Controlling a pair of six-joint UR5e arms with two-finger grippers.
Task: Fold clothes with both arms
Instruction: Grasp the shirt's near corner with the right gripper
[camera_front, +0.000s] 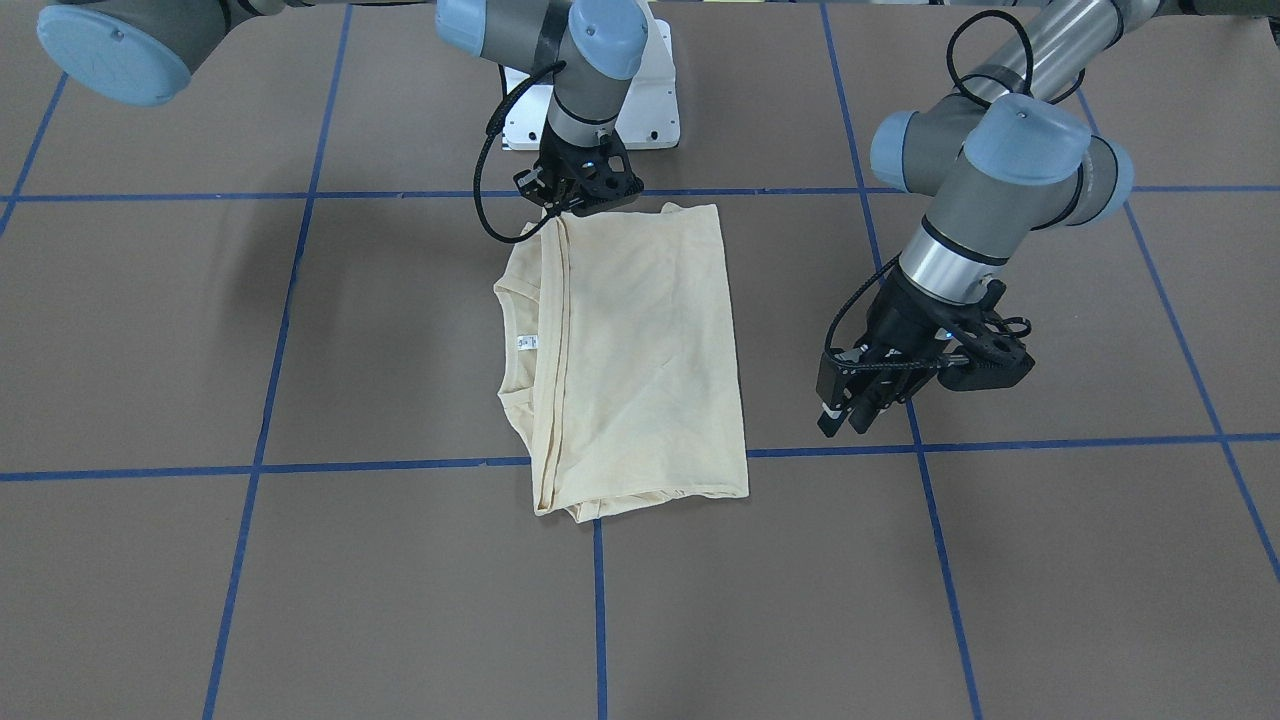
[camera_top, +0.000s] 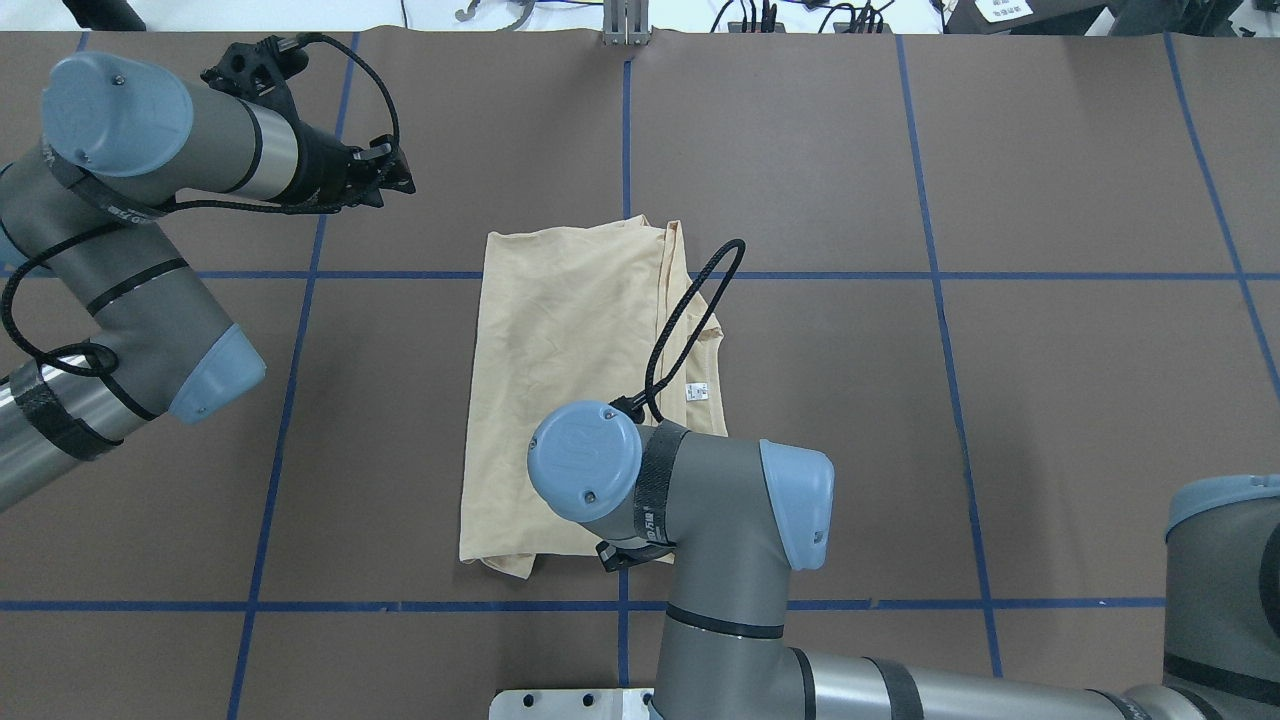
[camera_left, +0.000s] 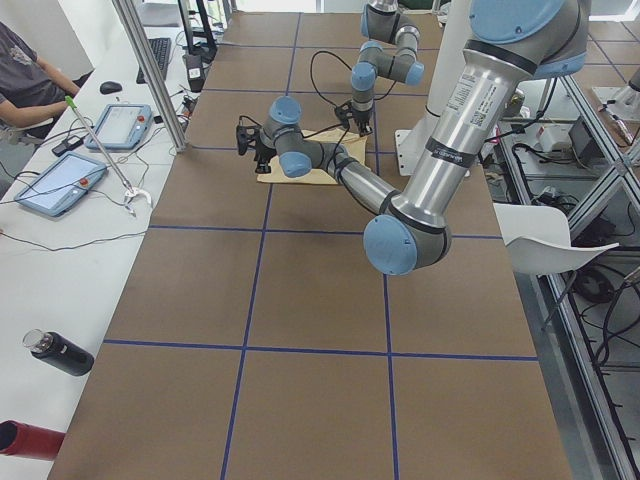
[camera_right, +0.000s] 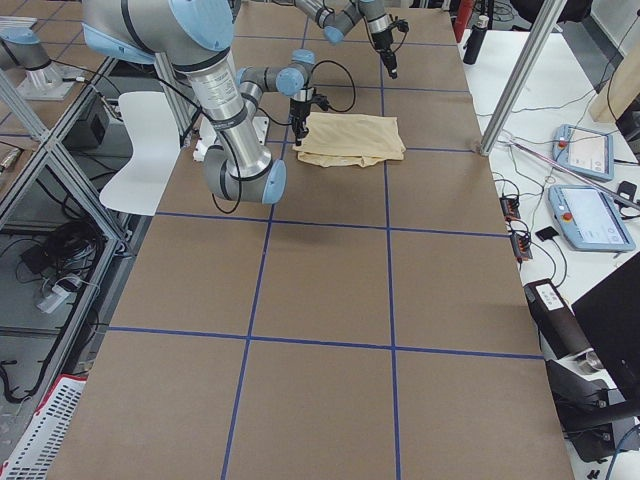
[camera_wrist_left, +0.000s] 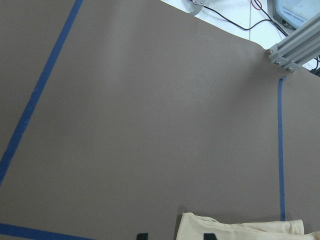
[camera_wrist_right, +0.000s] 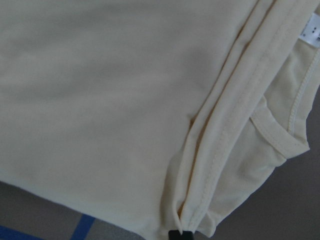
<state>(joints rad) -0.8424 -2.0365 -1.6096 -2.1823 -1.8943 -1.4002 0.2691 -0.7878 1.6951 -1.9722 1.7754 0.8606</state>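
Note:
The clothes are one pale cream-yellow T-shirt (camera_front: 640, 350) (camera_top: 570, 340), folded into a rectangle at the table's middle, its small white neck label (camera_front: 527, 343) showing at the collar. My right gripper (camera_front: 565, 208) is down at the shirt's corner nearest the robot base. In the right wrist view its tips sit together on the bunched hem (camera_wrist_right: 200, 165), so it is shut on the cloth. My left gripper (camera_front: 848, 415) (camera_top: 395, 180) hangs open above bare table, off to the shirt's side. Only the shirt's corner (camera_wrist_left: 240, 231) shows in its wrist view.
Blue tape lines (camera_front: 400, 465) grid the brown table cover. The white pedestal base (camera_front: 655, 110) sits just behind the shirt. Beyond the table's far edge stand an aluminium post (camera_left: 150, 80), tablets (camera_left: 60, 180), a dark bottle (camera_left: 60, 352) and a seated person (camera_left: 20, 70).

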